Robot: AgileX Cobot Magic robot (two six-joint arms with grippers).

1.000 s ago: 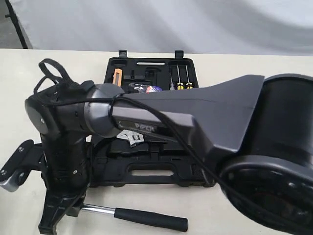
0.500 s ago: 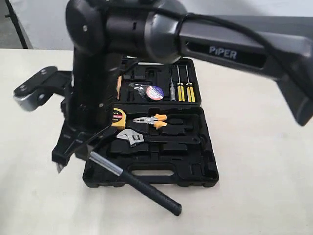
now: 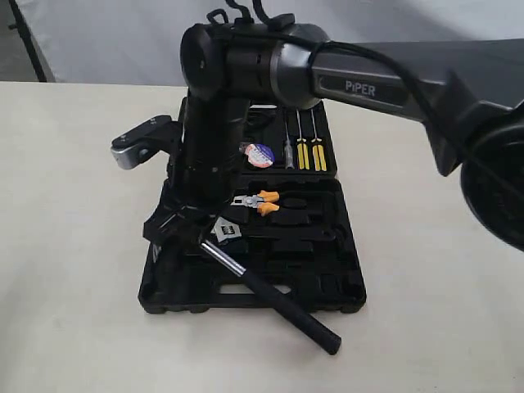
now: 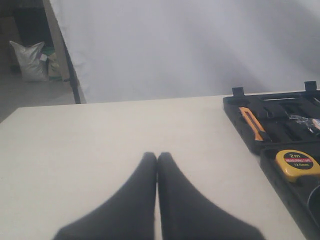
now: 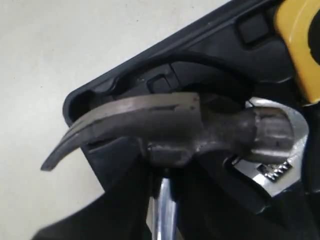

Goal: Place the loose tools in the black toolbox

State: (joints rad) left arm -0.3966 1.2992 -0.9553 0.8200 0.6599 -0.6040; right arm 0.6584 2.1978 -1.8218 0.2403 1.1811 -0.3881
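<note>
My right gripper (image 3: pixel 187 225) is shut on the claw hammer (image 3: pixel 246 274), gripping its chrome shaft (image 5: pixel 165 210) just under the head (image 5: pixel 200 125). The head hangs over the left end of the black toolbox's (image 3: pixel 246 301) near half. Its black handle slants out past the front rim. The adjustable wrench (image 3: pixel 227 232) lies in a recess beside the head, its silver jaw (image 5: pixel 280 157) showing. The tape roll (image 3: pixel 258 154) sits in the far half. My left gripper (image 4: pixel 157 157) is shut and empty above bare table, left of the toolbox (image 4: pixel 250 145).
Orange-handled pliers (image 3: pixel 260 201) and yellow-handled screwdrivers (image 3: pixel 305 151) lie in the case. The yellow tape measure (image 4: pixel 297 163) and an orange knife (image 4: pixel 251 125) sit in its left side. The right arm's body hides the case's left part in the exterior view.
The right gripper has lifted the hammer off the table in front of the case and carried it up and right, over the near half's left end. The handle swung toward the front right.
</note>
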